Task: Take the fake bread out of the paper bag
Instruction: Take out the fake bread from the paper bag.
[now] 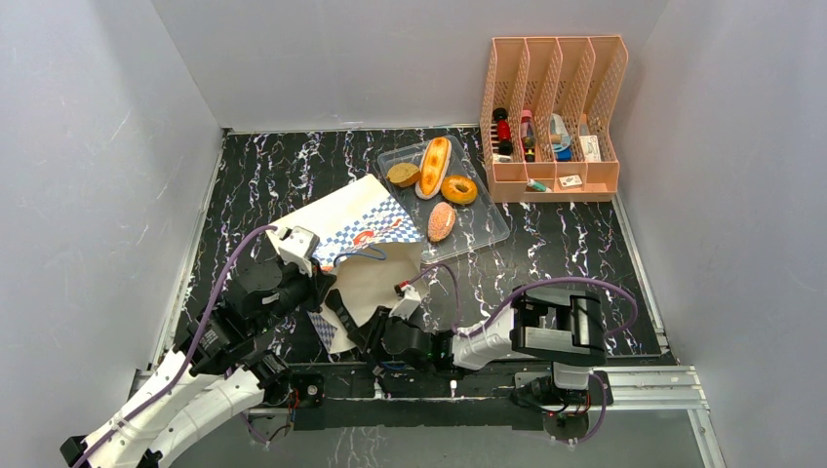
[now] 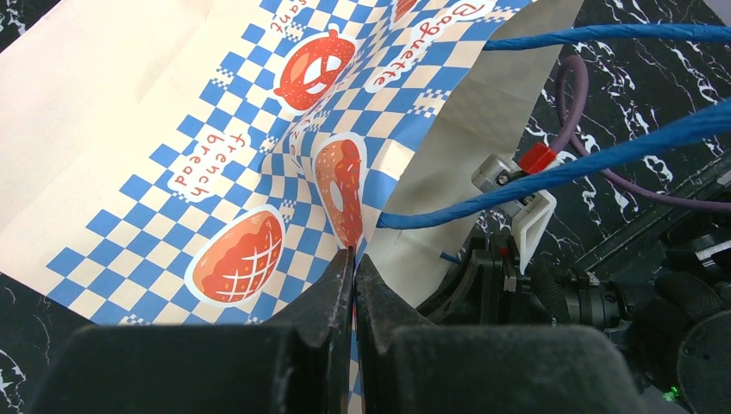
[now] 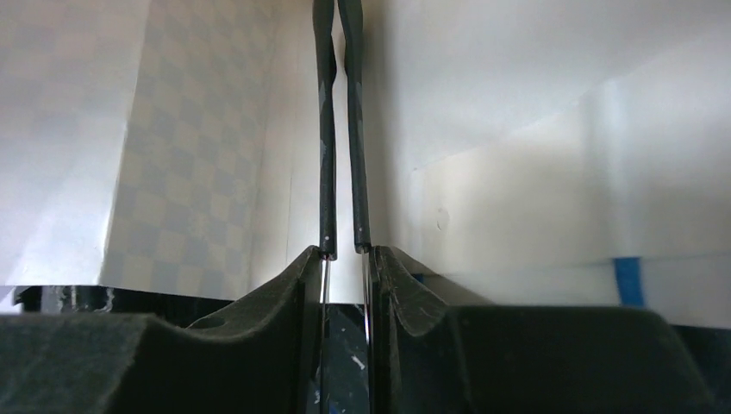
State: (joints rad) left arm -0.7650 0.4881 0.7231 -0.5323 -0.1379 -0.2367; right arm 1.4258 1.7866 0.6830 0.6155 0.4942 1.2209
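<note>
Paper bag [image 2: 172, 129] clamped in L gripper [image 2: 353, 255]; R gripper [image 3: 345, 246] slightly parted, holding tongs that reach inside.

The left arm [image 1: 185, 390] and right arm [image 1: 492, 339] are built of white links and black joint housings. A purple cable [image 1: 575, 281] is routed along each, and black tapered fingers [image 2: 332, 297] are fitted.

The paper bag [image 1: 341, 202] is showing pale tan, with a blue-and-white checkered band carrying orange-red pastry pictures and white labels lettered in red. Its cords [image 2: 603, 34] are showing bright blue. The table [image 1: 283, 166] is showing black with white marble veins. On the clear tray [image 1: 492, 234], the long bun [image 1: 433, 166] is showing orange-tan, the ring donut [image 1: 459, 189] golden, the round roll [image 1: 403, 175] brown and the oval bun [image 1: 441, 221] reddish-orange. The file rack [image 1: 551, 107] is showing peach-pink.
</note>
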